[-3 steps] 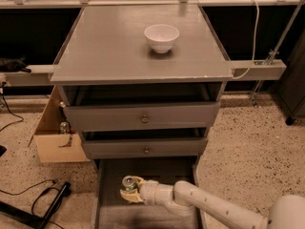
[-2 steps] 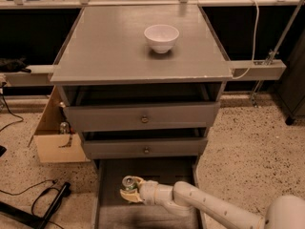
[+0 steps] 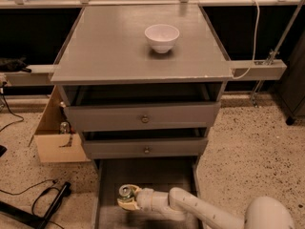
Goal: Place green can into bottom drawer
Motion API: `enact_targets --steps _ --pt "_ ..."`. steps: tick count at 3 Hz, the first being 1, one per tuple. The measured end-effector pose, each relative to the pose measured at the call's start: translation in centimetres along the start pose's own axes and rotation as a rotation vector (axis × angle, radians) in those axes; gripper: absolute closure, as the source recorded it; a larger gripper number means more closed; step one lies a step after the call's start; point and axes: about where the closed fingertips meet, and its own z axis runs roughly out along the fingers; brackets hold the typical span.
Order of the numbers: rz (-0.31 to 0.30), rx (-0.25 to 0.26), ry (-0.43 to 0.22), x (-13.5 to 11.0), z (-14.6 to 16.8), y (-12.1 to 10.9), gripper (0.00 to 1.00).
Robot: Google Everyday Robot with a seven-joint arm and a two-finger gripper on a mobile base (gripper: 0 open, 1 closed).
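The green can (image 3: 126, 193) shows its silver top with pull tab, upright inside the open bottom drawer (image 3: 157, 173), near the drawer's left front part. My gripper (image 3: 128, 198) reaches in from the lower right on a white arm and is shut on the can. The can's green label is mostly hidden by the gripper. Whether the can rests on the drawer floor or hangs just above it cannot be told.
Two upper grey drawers with brass knobs (image 3: 145, 119) stand slightly open above. A white bowl (image 3: 162, 37) sits on the cabinet top. A cardboard box (image 3: 55, 137) stands to the left, with cables and a black bar (image 3: 43, 209) on the speckled floor.
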Motion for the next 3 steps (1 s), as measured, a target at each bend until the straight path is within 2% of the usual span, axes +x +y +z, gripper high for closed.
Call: enact_targets --steps 1,2,3 --pt "-0.036 -0.064 -0.033 4.9 -0.1 -0.7 1.0" --pt "-0.073 -0.152 -0.085 6.8 -1.2 -0.7 0.97" --pt "-0.07 -0.158 -0.087 6.6 -1.0 -0.4 0.75"
